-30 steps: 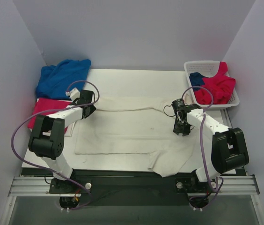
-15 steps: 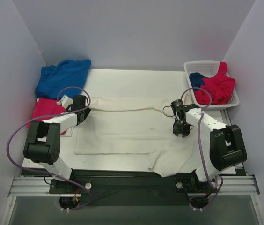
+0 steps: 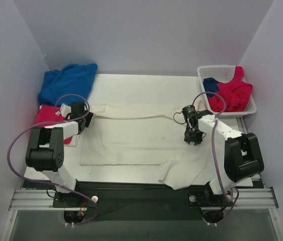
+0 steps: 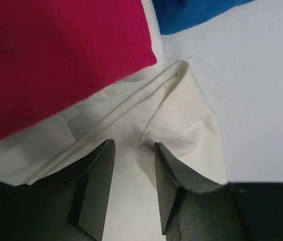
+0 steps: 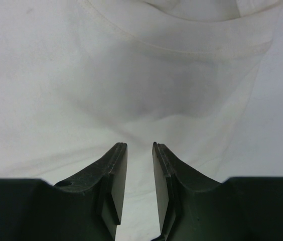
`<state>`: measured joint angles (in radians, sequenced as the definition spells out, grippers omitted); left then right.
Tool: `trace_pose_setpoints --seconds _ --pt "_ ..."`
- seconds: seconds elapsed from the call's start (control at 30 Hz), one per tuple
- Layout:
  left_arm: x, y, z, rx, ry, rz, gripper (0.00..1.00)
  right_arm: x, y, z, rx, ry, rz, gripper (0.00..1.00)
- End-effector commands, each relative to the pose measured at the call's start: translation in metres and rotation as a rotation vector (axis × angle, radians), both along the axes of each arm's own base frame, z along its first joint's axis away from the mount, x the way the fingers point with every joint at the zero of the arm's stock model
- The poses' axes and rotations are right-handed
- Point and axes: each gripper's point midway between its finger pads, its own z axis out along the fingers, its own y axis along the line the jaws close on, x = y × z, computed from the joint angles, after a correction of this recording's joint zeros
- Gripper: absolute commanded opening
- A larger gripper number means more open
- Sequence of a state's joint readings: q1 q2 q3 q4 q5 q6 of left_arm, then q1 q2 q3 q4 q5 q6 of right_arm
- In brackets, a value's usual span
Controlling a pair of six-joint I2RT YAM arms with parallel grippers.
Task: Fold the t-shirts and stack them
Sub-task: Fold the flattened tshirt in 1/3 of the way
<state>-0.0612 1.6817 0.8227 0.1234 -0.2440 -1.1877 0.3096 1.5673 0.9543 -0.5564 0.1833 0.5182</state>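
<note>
T-shirt (image 3: 131, 140), white, lies mid-frame on surface (image 3: 146, 85), part folded. Likely soft, light and limp, bunches easily; best pinched at hem or corner, not mid-panel. Left gripper (image 4: 134, 148) over left corner fold, jaws part open, empty. Right gripper (image 5: 139, 146) over shirt's right side, jaws narrowly apart, empty.

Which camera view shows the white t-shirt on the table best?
The top external view: the whole white t-shirt is in sight there. The left wrist view shows only one folded corner beside the red shirt; the right wrist view shows only a patch with a seam.
</note>
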Motion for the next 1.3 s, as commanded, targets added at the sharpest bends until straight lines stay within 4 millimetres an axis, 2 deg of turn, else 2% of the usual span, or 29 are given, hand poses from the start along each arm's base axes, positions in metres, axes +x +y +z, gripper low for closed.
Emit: trace_pose_setpoints --seconds 0.0,0.27,0.57,0.7,0.9,1.13,1.27 --pt "0.017 -0.007 0.002 -0.08 -0.065 -0.005 0.48 0.002 0.0 0.006 -0.02 0.011 0.011 0.28" --pt "0.023 -0.011 -0.007 -0.116 -0.064 -0.015 0.48 0.003 0.0 0.005 -0.025 0.018 0.008 0.28" --pt "0.025 -0.01 0.017 -0.11 -0.122 -0.017 0.47 0.003 0.0 0.002 -0.026 0.028 0.005 0.28" --pt "0.024 -0.011 0.021 -0.116 -0.135 -0.022 0.46 0.003 0.002 0.0 -0.026 0.035 0.009 0.28" --pt "0.026 -0.012 0.021 -0.126 -0.148 -0.025 0.44 0.0 0.001 -0.001 -0.032 0.042 0.011 0.28" --pt "0.031 -0.014 0.008 -0.136 -0.127 -0.029 0.42 0.001 0.0 0.0 -0.034 0.037 0.011 0.27" --pt "0.034 -0.016 0.003 -0.142 -0.117 -0.035 0.37 0.001 -0.001 0.002 -0.039 0.028 0.01 0.27"
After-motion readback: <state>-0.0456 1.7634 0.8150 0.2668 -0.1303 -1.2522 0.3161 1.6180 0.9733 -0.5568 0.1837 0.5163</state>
